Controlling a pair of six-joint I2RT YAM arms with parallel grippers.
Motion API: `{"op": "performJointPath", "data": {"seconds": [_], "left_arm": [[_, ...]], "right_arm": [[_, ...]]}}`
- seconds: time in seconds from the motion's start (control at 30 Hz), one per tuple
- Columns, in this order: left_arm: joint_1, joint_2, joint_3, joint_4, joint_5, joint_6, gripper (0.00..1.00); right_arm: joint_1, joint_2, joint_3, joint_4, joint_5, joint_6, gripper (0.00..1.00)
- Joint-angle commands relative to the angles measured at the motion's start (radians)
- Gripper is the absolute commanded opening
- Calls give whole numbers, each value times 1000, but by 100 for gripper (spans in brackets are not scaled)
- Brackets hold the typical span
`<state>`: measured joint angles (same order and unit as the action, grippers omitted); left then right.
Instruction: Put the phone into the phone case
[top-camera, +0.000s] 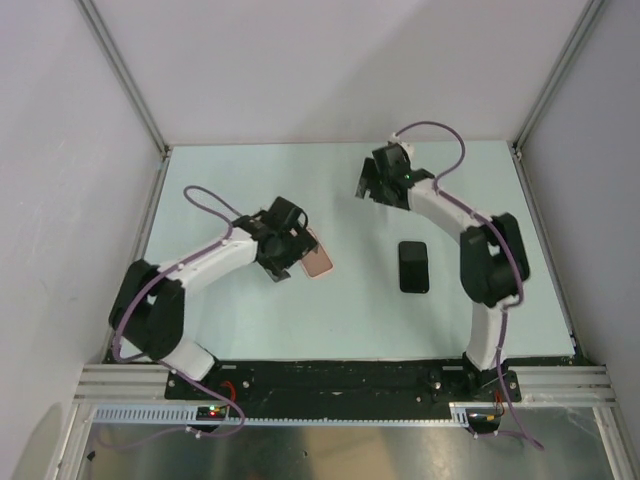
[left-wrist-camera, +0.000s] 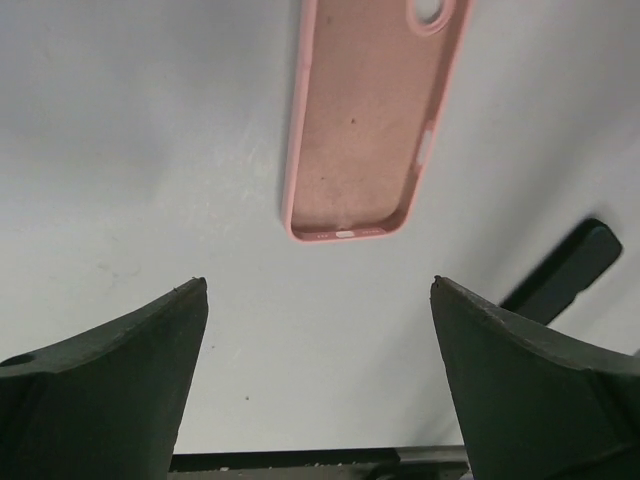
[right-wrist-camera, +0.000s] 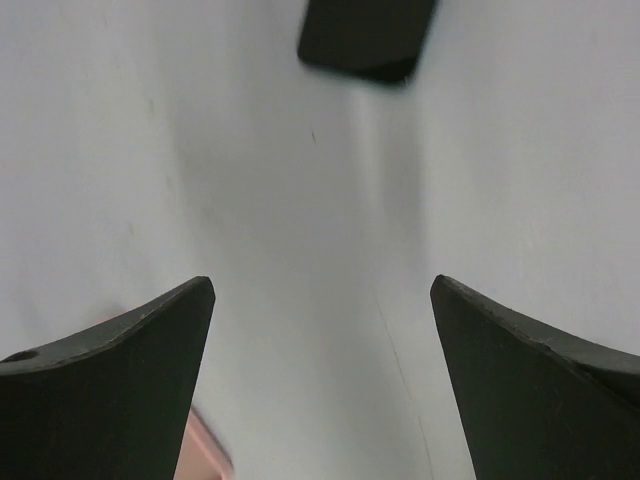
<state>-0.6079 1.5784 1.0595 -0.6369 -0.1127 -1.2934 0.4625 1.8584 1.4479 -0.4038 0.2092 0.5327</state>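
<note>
step: probably the reach for the phone (top-camera: 414, 267); nothing is gripped and the phone is not in the case (left-wrist-camera: 370, 120), so the task looks barely begun
left hand (top-camera: 285, 243): fingers (left-wrist-camera: 110, 370) spread wide, holding nothing, hovering over the case's near short end
right hand (top-camera: 385, 180): spread, empty, toward the far edge, right of centre; the phone lies between it and the near edge
phone place: flat on the worktop (top-camera: 250, 330), right of centre, about mid-depth, apart from the case with bare surface between them
case place: left of centre, mid-depth, cavity up, skewed to the worktop edges, partly under the left hand in the top view
how-to: pinch the phone across its long sides, not its faces; it is thin and flat, so fingers must come right down to the surface; match the phone's angle to the skewed case; seat one end first, then press the other; the left hand should pin the case, likely to slide
case material: pink, matte, soft-looking, raised lip all round, camera cutout at far end, side slot
phone material: black, hard, smooth slab, rounded corners; which face is up, cannot tell
worktop surface: pale, matte, a few specks
</note>
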Motion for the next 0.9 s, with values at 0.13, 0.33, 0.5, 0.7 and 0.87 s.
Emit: {"op": "performJointPath", "data": {"seconds": [0.13, 0.33, 0.5, 0.7, 0.87], "left_arm": [[114, -237, -29, -11, 55, 388, 99], [150, -304, -41, -33, 95, 489, 100], [174, -328, -28, -36, 136, 529, 100], [198, -335, -13, -34, 171, 552, 100], [214, -330, -11, -33, 197, 556, 100]], "right_arm": [[-52, 381, 533, -178, 133, 63, 96], [-70, 575, 827, -327, 153, 52, 96], [-88, 666, 923, -380, 148, 57, 96], [-94, 703, 951, -389, 124, 47, 96], [-92, 739, 981, -405, 114, 45, 96]]}}
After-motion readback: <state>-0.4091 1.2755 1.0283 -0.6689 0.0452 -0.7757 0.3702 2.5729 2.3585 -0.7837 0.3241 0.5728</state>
